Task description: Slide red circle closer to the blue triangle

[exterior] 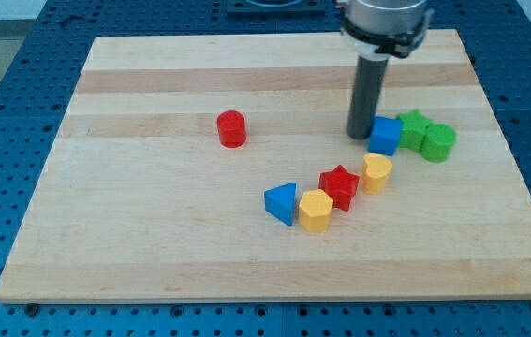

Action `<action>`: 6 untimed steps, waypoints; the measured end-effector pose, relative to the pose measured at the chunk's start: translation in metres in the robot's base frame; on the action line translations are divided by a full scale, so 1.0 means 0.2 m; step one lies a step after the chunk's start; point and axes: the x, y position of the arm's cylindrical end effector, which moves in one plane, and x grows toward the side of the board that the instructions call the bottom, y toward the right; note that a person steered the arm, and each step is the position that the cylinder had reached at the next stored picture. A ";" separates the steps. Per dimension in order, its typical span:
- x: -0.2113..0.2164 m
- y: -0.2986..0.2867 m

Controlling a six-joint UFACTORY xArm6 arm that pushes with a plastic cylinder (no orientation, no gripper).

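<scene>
The red circle, a short red cylinder, stands alone on the wooden board left of centre. The blue triangle lies below and to the right of it, touching a yellow hexagon. My tip is the lower end of the dark rod at the view's upper right, far right of the red circle and just left of a blue cube, close to or touching it.
A red star and a yellow heart-like block continue the row up from the yellow hexagon. A green star and a green cylinder sit right of the blue cube. The board's edge borders blue perforated table.
</scene>
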 end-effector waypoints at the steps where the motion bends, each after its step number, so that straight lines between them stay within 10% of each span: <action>1: -0.02 0.13; 6: -0.13 -0.78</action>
